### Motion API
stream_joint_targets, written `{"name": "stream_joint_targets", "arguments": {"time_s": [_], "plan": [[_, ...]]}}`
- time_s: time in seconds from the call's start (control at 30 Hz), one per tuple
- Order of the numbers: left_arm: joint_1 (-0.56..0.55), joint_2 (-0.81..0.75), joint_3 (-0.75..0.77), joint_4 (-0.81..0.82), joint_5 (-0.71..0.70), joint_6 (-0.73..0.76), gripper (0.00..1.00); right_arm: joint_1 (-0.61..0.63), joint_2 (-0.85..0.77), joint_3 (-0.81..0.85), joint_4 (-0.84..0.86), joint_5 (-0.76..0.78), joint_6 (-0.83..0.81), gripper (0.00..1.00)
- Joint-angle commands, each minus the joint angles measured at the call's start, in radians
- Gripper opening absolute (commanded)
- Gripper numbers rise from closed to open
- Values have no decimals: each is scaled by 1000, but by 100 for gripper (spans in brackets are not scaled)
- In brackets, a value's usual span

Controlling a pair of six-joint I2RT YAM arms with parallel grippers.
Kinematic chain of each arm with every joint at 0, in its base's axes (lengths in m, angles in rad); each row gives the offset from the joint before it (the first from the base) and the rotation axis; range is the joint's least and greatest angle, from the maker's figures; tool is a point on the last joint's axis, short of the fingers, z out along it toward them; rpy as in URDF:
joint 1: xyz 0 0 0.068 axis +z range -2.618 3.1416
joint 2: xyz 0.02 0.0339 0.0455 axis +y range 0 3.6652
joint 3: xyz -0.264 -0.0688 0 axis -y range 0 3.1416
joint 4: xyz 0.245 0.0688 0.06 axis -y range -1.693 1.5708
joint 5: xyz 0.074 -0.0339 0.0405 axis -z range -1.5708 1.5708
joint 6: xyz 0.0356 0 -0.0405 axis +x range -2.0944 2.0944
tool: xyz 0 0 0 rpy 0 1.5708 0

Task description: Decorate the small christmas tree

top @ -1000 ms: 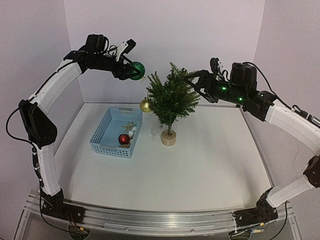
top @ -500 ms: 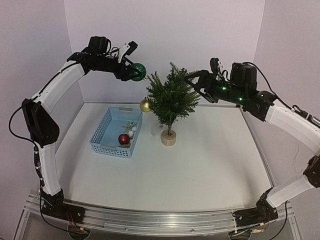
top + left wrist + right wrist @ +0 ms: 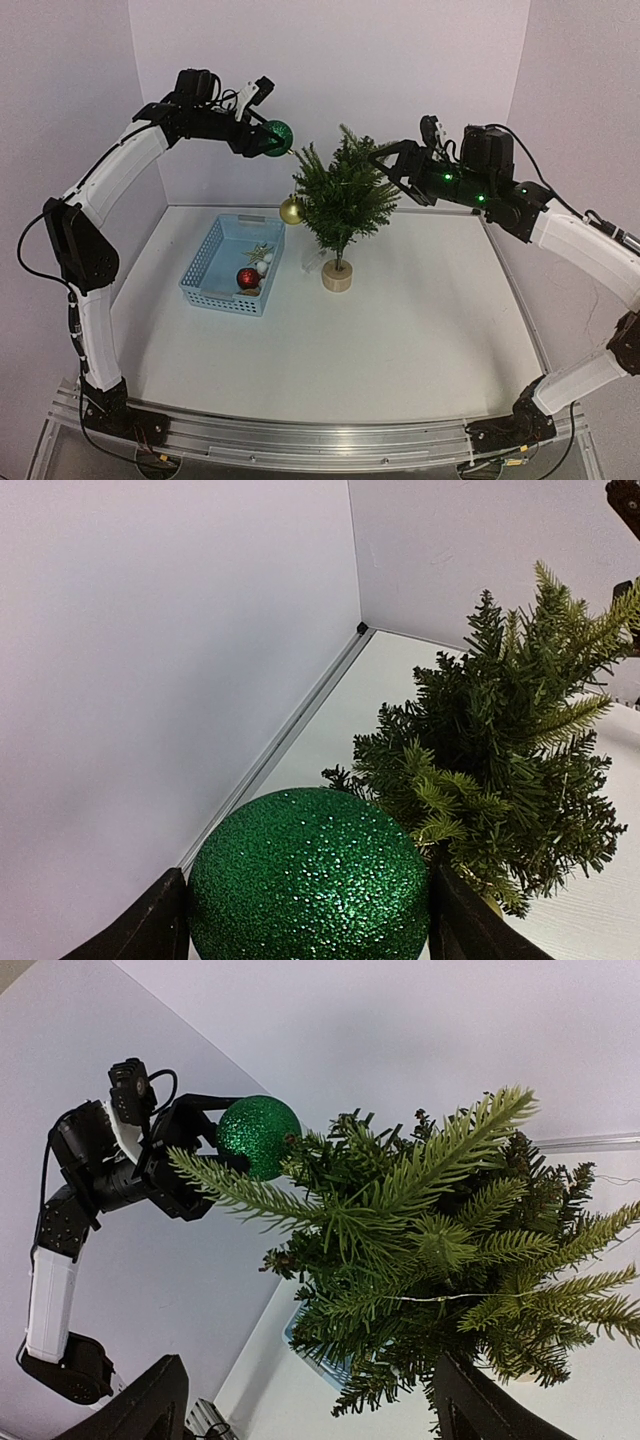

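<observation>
The small christmas tree (image 3: pixel 340 198), a miniature dark green fir on a round pale wooden disc base (image 3: pixel 337 278), stands upright near the middle of the white worktop (image 3: pixel 400 340), just right of a light blue plastic basket (image 3: pixel 203 272). The left tool (image 3: pixel 264 141) is clamped on a green glitter ball ornament (image 3: pixel 279 136), its fingers (image 3: pixel 150 928) against both sides. It holds the ball in the air, up and left of the treetop and close to the upper branches. The right tool (image 3: pixel 386 168) is at the tree's upper right, jaws spread wide and holding nothing; needle sprigs fill its wrist view between them. A shiny gold ball ornament (image 3: pixel 291 211) hangs at the tree's left side. A red ball ornament (image 3: pixel 247 278) lies in the basket.
</observation>
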Motion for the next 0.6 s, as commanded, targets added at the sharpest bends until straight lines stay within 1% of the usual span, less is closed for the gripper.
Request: {"name": "stream_joint_targets", "arguments": {"time_s": [0.0,0.37,0.57], "plan": [[2,11,50,44,7,-11,58,-4,-6,22,33,-2,2,84],[-15,30,63,67,2,-7,58,-3,2,35,32,-9,0,84],[-24,43,43,71,2,-9,58,-3,4,34,32,-8,0,84]]}}
